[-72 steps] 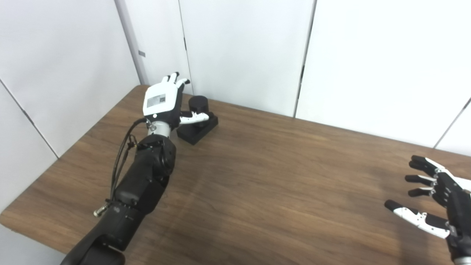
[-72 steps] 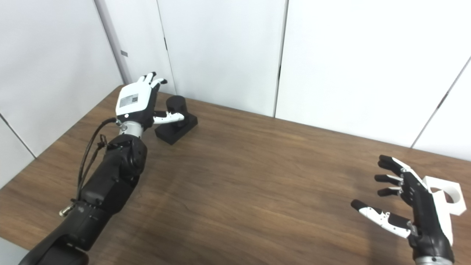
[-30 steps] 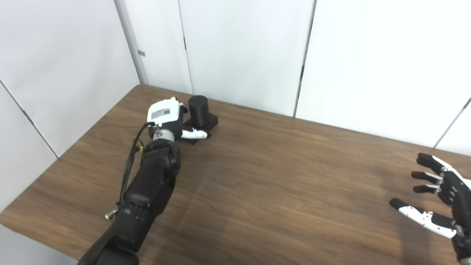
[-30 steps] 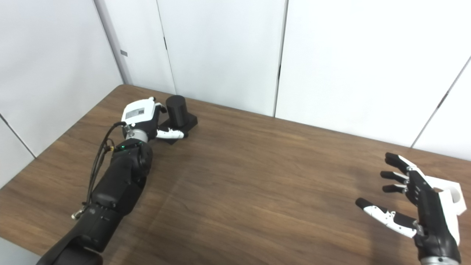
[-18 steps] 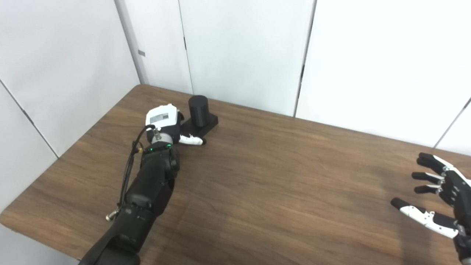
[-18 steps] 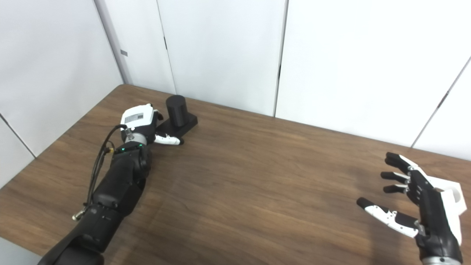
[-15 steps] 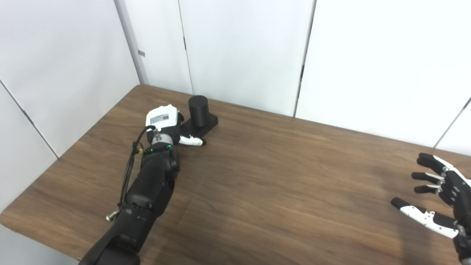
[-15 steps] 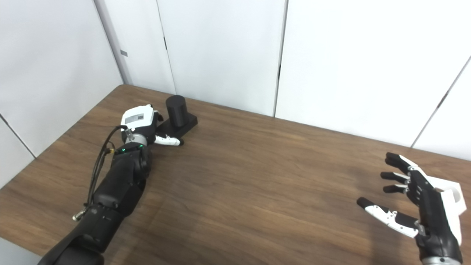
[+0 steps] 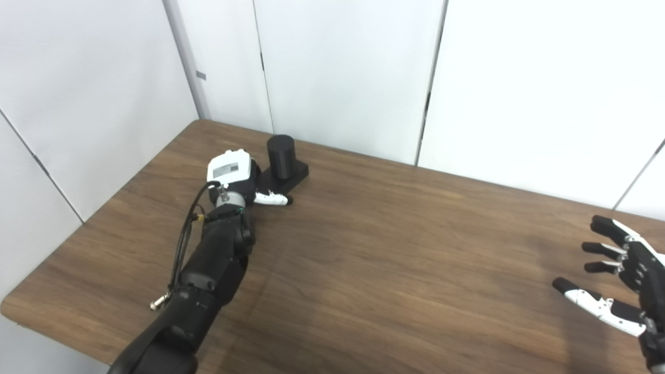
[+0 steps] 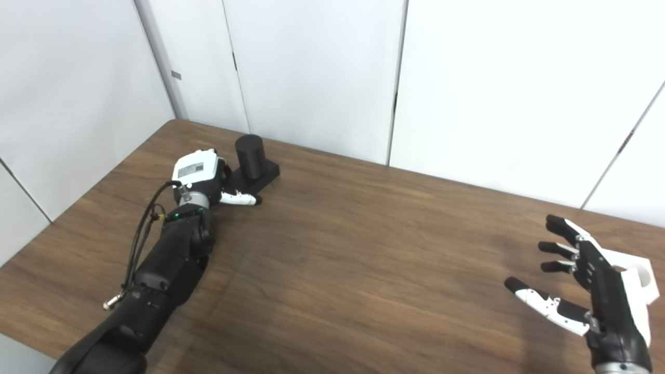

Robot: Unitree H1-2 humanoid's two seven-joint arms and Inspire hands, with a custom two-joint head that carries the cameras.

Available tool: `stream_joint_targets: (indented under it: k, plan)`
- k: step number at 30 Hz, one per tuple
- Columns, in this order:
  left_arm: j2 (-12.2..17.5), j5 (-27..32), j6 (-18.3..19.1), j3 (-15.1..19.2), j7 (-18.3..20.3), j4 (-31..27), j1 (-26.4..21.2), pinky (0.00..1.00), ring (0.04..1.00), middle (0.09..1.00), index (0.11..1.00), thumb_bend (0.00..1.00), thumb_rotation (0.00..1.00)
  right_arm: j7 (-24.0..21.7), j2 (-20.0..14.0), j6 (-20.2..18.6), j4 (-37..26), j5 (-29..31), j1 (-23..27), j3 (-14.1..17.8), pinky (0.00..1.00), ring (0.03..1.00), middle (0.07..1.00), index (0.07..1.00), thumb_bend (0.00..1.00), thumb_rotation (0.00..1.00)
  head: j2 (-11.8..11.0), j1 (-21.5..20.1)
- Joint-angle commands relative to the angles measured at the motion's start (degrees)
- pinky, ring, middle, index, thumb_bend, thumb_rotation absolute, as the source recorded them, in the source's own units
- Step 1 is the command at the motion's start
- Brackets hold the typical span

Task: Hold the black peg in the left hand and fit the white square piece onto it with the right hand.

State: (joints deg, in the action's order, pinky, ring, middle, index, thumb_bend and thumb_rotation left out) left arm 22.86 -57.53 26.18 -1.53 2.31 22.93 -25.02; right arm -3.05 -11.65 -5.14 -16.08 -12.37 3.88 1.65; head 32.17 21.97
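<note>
Standing upright on its flat square base at the far left of the brown wooden table (image 9: 363,270): black cylindrical peg (image 9: 280,150). Resting low against the base's near-left edge: left hand (image 9: 231,173), thumb lying along the base front, other fingers hidden, so grip impossible to confirm. Hovering at the right edge, fingers spread and holding nothing: right hand (image 10: 587,291). Lying just behind it, partly hidden: white square piece with round hole (image 10: 636,272).
</note>
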Motion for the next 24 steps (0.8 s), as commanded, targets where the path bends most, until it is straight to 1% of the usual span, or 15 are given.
stream_joint_targets:
  k: [1,3,6,7,8,10,11,13,18,19,20,21,22,24]
  plan:
    - [2.1,1.6,-0.5,-1.1,-0.4,0.5,-1.5,0.97,0.997,0.947,0.587,0.76,0.30,0.6,-0.2,0.9,-2.4,0.4,1.0,0.7,0.58,0.724,0.828,0.817,0.53,0.00,0.2,0.0]
    - [3.0,3.6,-1.8,-2.4,0.1,-0.1,-1.2,0.96,0.989,0.939,0.577,0.75,0.29,0.6,-0.1,0.7,-2.6,0.3,0.9,0.8,0.58,0.718,0.825,0.813,0.53,0.00,0.2,0.0]
    - [4.4,6.6,-4.8,-4.5,1.0,-0.9,-0.6,0.92,0.970,0.917,0.547,0.76,0.21,0.6,-0.1,0.7,-2.6,0.2,0.9,0.8,0.57,0.717,0.823,0.811,0.52,0.00,0.4,0.1]
    - [5.0,7.5,-5.7,-5.2,1.5,-1.0,-0.5,0.92,0.969,0.912,0.518,0.64,0.14,0.5,-0.2,0.9,-2.5,0.3,0.9,0.9,0.57,0.714,0.821,0.809,0.51,0.00,0.4,0.0]
    - [5.5,8.6,-7.1,-5.8,1.5,-1.0,-0.4,0.90,0.970,0.909,0.499,0.57,0.10,0.5,-0.2,1.1,-2.3,0.4,1.0,0.9,0.57,0.712,0.819,0.808,0.51,0.00,0.5,0.0]
    - [6.2,9.3,-8.6,-7.5,1.3,-1.0,-0.3,0.85,0.951,0.889,0.488,0.53,0.07,0.5,-0.3,0.9,-2.3,0.2,1.0,0.9,0.57,0.713,0.820,0.809,0.51,0.00,0.5,-0.1]
    - [6.6,8.9,-9.0,-8.5,1.0,-1.0,-0.2,0.84,0.943,0.887,0.486,0.53,0.07,0.6,-0.2,0.7,-2.4,0.1,1.1,1.0,0.57,0.714,0.821,0.809,0.51,0.00,0.5,-0.1]
    - [7.2,8.6,-9.6,-10.1,0.5,-0.9,-0.2,0.85,0.942,0.891,0.484,0.52,0.06,0.6,-0.2,0.4,-2.5,0.0,1.1,1.0,0.57,0.712,0.821,0.807,0.52,0.00,0.6,-0.1]
    - [8.3,9.4,-12.9,-12.6,-1.1,-1.0,0.3,0.87,0.932,0.887,0.484,0.52,0.05,0.6,-0.1,0.3,-2.6,0.1,1.3,1.1,0.56,0.704,0.818,0.802,0.53,0.00,0.7,0.0]
    - [8.7,9.7,-14.5,-13.0,-1.7,-1.0,0.4,0.88,0.931,0.886,0.484,0.52,0.05,0.6,-0.1,0.4,-2.5,0.2,1.3,1.1,0.56,0.703,0.816,0.800,0.53,0.00,0.7,0.0]
    - [9.3,10.0,-17.0,-13.7,-2.4,-0.9,0.5,0.86,0.921,0.877,0.484,0.52,0.05,0.6,-0.1,0.4,-2.4,0.2,1.3,1.1,0.56,0.705,0.818,0.802,0.53,0.00,0.7,0.0]
    - [9.8,10.4,-18.6,-14.1,-2.8,-0.8,0.6,0.84,0.912,0.867,0.484,0.52,0.05,0.7,-0.1,0.6,-2.3,0.2,1.4,1.1,0.56,0.706,0.820,0.804,0.53,0.00,0.7,0.0]
    - [10.1,10.6,-19.7,-14.4,-3.2,-0.8,0.8,0.84,0.910,0.864,0.484,0.52,0.05,0.7,-0.1,0.8,-2.2,0.3,1.4,1.1,0.56,0.705,0.820,0.805,0.53,0.00,0.7,0.0]
    - [10.4,10.4,-20.1,-15.0,-3.6,-1.2,1.0,0.82,0.906,0.856,0.484,0.52,0.05,0.7,0.0,0.8,-2.0,0.4,1.4,1.1,0.56,0.706,0.824,0.807,0.53,0.00,0.9,-0.5]
